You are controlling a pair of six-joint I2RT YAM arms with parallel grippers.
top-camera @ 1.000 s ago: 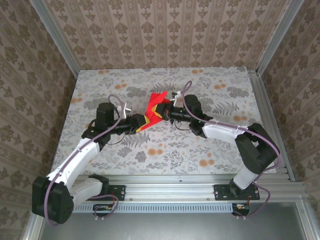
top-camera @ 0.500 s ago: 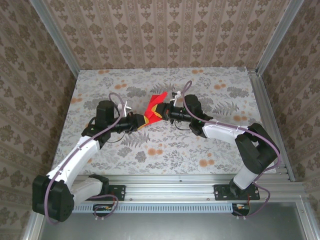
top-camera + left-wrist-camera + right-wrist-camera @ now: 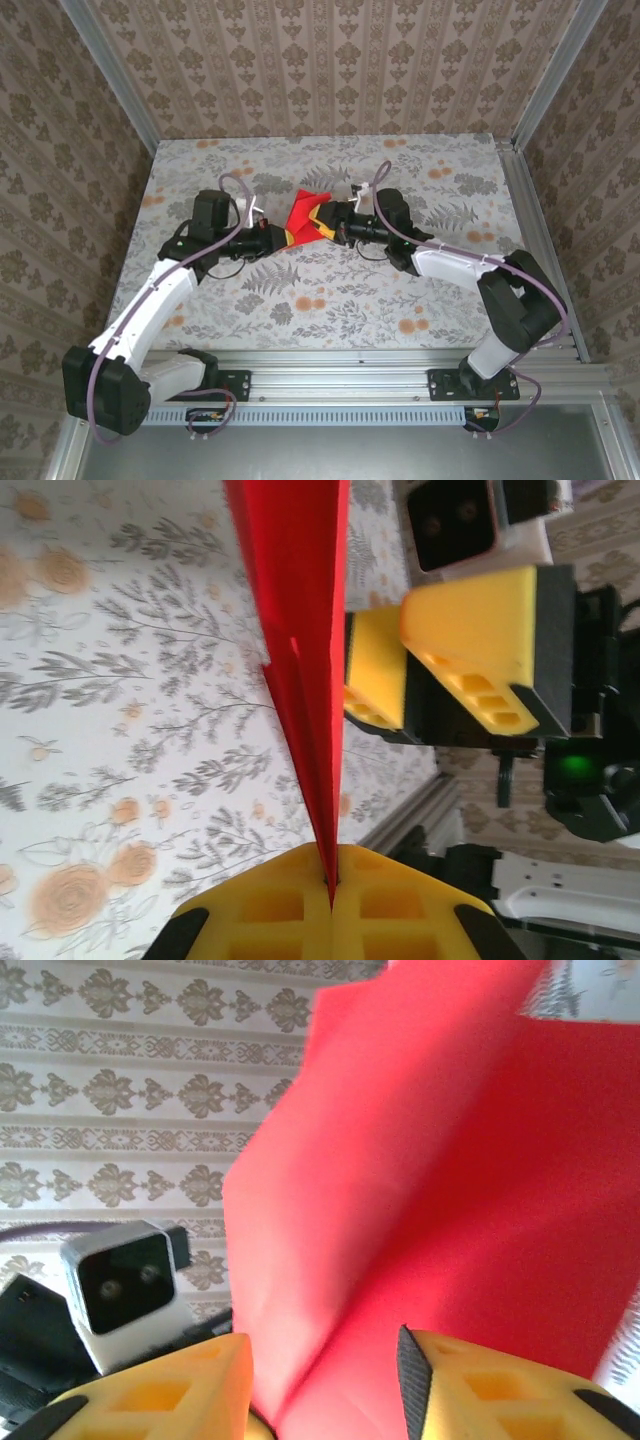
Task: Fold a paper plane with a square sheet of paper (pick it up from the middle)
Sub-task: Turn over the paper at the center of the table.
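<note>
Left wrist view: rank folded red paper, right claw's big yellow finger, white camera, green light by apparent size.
1. folded red paper: largest, though nearest the lens.
2. big yellow finger of the right claw and white camera: the finger is larger.
3. green light: smallest.

The table [image 3: 330,300] has a pale covering printed with grey leaf sprays and small orange flowers [image 3: 310,302]. In the left wrist view, the same orange blooms [image 3: 60,895] lie low on the left. Beige damask wallpaper [image 3: 330,70] lines the back and side walls. An aluminium post [image 3: 112,75] rises at the back left corner, and an aluminium rail [image 3: 340,378] runs along the near edge.
</note>
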